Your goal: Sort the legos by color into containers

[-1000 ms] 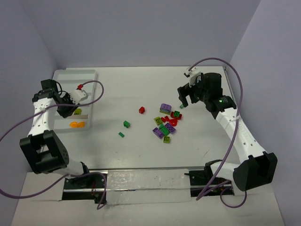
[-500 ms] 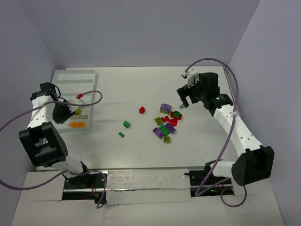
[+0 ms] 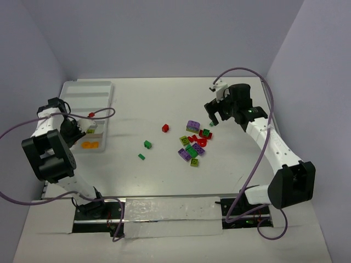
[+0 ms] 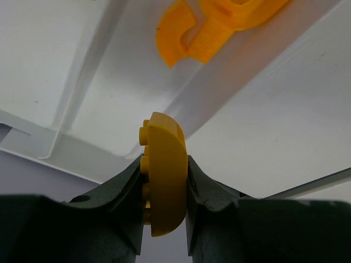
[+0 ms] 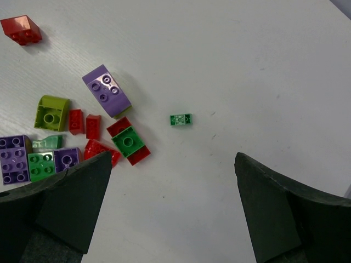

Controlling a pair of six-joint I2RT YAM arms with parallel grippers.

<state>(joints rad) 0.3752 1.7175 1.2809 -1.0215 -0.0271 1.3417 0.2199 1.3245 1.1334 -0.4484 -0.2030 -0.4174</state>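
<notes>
My left gripper (image 4: pixel 164 164) is shut on a rounded orange lego (image 4: pixel 164 181), pinched edge-on between both fingers. It hangs just over the white tray (image 4: pixel 66 66), whose low walls mark off the containers. Other orange legos (image 4: pixel 219 22) lie in a compartment right ahead. From the top view, the left gripper (image 3: pixel 74 131) sits at the tray's (image 3: pixel 88 90) near left side, by orange legos (image 3: pixel 90 145). My right gripper (image 5: pixel 173 208) is open and empty above the table. A small green lego (image 5: pixel 181 119) lies ahead of it, and the mixed pile (image 3: pixel 192 145) to its left.
A red lego (image 3: pixel 165 127) and two green ones (image 3: pixel 147 144) lie apart between tray and pile. A purple brick (image 5: pixel 107 90) tops the pile. A lime piece (image 3: pixel 89 131) sits by the tray's right side. Purple cables loop off both arms.
The left arm has folded in toward the tray's near left corner, still holding the orange lego. The right gripper has drifted slightly back and left, still open.
</notes>
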